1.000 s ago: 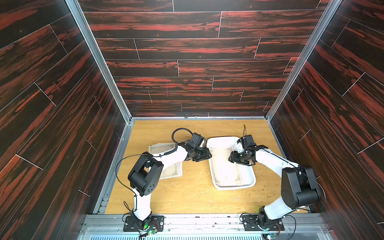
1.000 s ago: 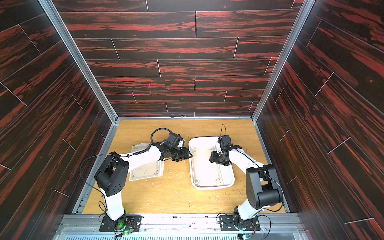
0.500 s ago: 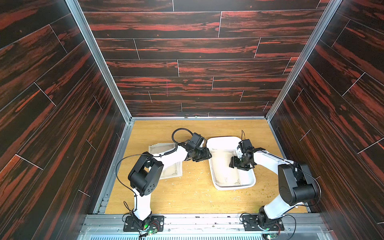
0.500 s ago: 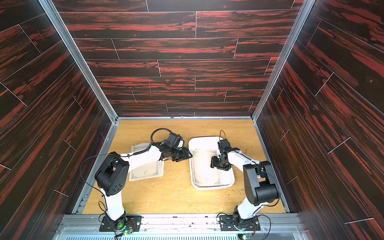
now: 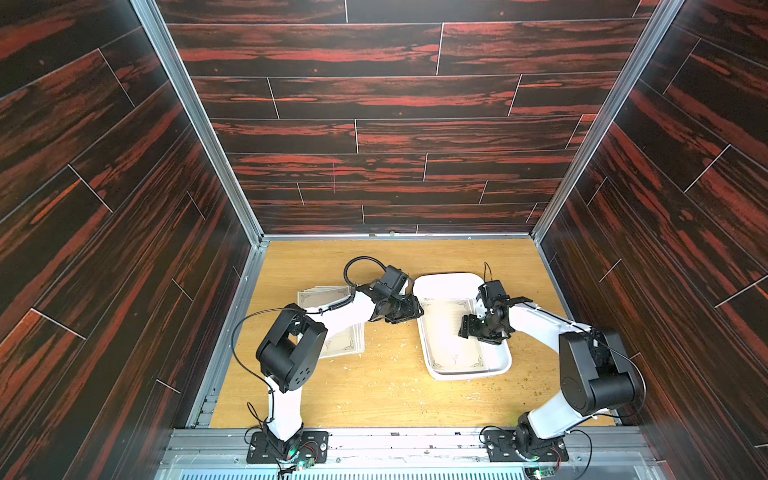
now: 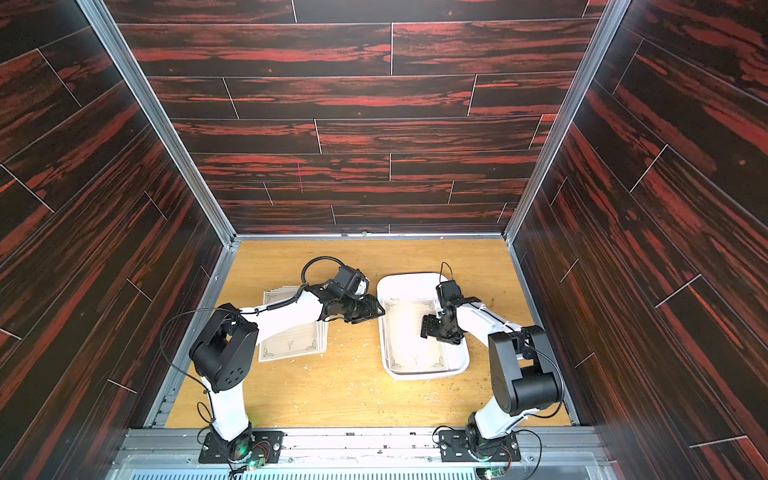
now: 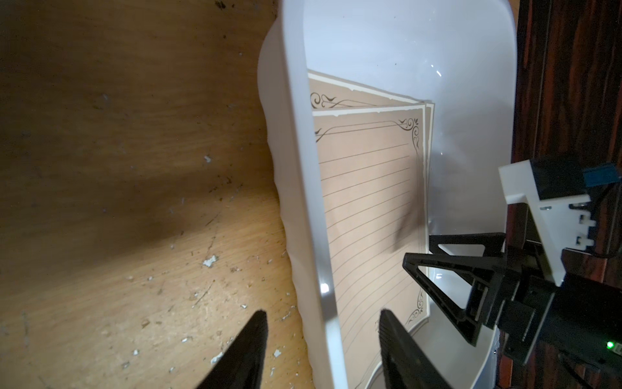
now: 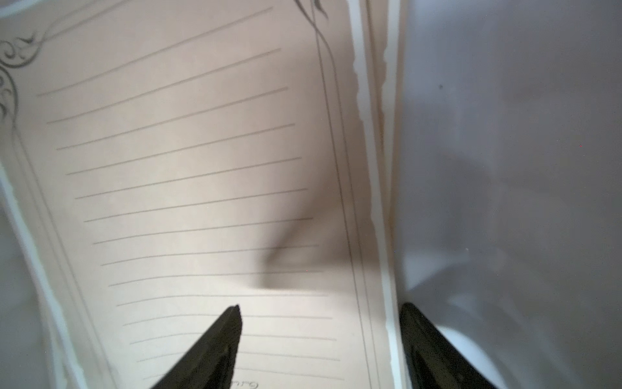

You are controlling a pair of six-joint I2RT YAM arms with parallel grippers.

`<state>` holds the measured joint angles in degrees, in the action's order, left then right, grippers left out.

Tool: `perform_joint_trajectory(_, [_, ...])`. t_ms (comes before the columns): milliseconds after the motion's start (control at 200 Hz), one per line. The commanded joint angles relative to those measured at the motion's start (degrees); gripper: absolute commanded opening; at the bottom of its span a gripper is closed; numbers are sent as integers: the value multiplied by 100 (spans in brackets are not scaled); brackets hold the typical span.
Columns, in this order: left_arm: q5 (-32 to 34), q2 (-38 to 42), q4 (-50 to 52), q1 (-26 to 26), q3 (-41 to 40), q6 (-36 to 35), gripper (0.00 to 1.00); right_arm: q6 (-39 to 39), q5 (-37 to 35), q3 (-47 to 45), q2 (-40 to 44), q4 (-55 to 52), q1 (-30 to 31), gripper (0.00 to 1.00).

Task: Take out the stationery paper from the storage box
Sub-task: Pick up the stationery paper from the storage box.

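Bright, even top light on worktop [image 5: 374, 395]; walls [image 5: 104, 166] dark. Glint on storage box [image 7: 323, 288] rim. Soft shadow of right tool [image 8: 321, 306] across stationery paper [image 8: 202, 168]; print slightly blurred.

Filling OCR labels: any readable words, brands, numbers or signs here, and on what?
No text can be read.
Paper in the box: cursive mark near one edge, cut off and blurred, unreadable.
Paper stack on the table: tiny mark, too small to read.
Box: no label shown.
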<state>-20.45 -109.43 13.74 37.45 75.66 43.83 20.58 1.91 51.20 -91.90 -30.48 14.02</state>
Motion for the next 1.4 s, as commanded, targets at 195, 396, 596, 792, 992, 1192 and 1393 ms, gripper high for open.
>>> perform_joint_trajectory(195, [-16, 35, 139, 8, 81, -6, 56, 4, 29, 90, 285, -349, -21, 74])
perform_joint_trajectory(396, [-8, 53, 138, 7, 55, -6, 56, -19, 173, 127, 427, -378, -16, 71])
perform_joint_trajectory(596, [-8, 58, 138, 8, 37, -14, 56, 46, 233, 39, 403, -196, -21, 71])
perform_joint_trajectory(792, [-30, 53, 138, 8, 19, -6, 55, -155, -525, 160, 62, -285, -17, 78])
perform_joint_trajectory(992, [-8, 62, 166, 8, 29, -23, 55, -119, -300, 154, -177, -87, -19, 79])
perform_joint_trajectory(1192, [-14, 81, 190, 13, 28, -23, 55, -71, -138, 145, -21, -39, -16, 77])
perform_joint_trajectory(1393, [-12, 73, 174, 7, 19, -7, 56, -54, -128, 197, 314, -245, -4, 76])
